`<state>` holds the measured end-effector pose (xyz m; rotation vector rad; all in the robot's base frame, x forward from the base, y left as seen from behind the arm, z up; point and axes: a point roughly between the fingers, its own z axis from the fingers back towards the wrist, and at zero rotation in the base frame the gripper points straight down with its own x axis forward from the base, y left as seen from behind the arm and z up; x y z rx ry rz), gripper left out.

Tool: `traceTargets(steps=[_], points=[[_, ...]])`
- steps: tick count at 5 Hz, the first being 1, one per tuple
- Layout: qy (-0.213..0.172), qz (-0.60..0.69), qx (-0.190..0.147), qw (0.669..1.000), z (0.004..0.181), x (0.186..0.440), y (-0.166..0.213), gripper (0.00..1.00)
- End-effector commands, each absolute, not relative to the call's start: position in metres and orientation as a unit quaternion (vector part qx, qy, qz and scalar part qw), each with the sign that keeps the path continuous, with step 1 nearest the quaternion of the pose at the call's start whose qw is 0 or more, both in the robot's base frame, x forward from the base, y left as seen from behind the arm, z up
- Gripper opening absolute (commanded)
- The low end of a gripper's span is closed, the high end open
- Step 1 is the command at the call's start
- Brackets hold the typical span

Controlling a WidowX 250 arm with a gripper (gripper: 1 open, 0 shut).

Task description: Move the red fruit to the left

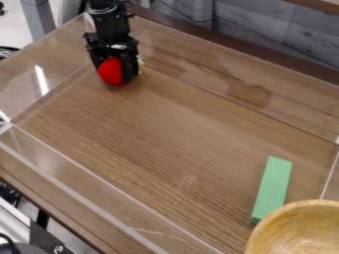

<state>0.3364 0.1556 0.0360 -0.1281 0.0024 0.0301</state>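
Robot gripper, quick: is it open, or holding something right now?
Gripper: open, around or right against the red fruit; whether it grips it can't be told.

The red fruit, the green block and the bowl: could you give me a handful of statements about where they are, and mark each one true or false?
1. The red fruit is at the robot's hand, near the far left of the picture. True.
2. The green block lies on top of the red fruit. False: it lies well apart from it, on the right side of the table.
3. The yellow bowl is partly cut off by the picture's edge. True.
4. The red fruit is inside the yellow bowl. False: the two are far apart, near opposite corners of the picture.
5. The green block is closer to the yellow bowl than to the red fruit. True.
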Motion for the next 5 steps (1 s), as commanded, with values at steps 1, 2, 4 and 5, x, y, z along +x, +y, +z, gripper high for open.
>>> traceTargets(steps=[1, 2, 4, 5], points=[[-0.038, 0.010, -0.049, 0.998, 0.078, 0.342, 0.157, 1.00], [-0.029, 0.013, -0.051, 0.998, 0.070, 0.341, 0.164, 1.00], [-0.010, 0.039, -0.053, 0.998, 0.045, 0.343, 0.180, 1.00], [-0.008, 0.051, -0.056, 0.997, 0.057, 0.338, 0.181, 1.00]])
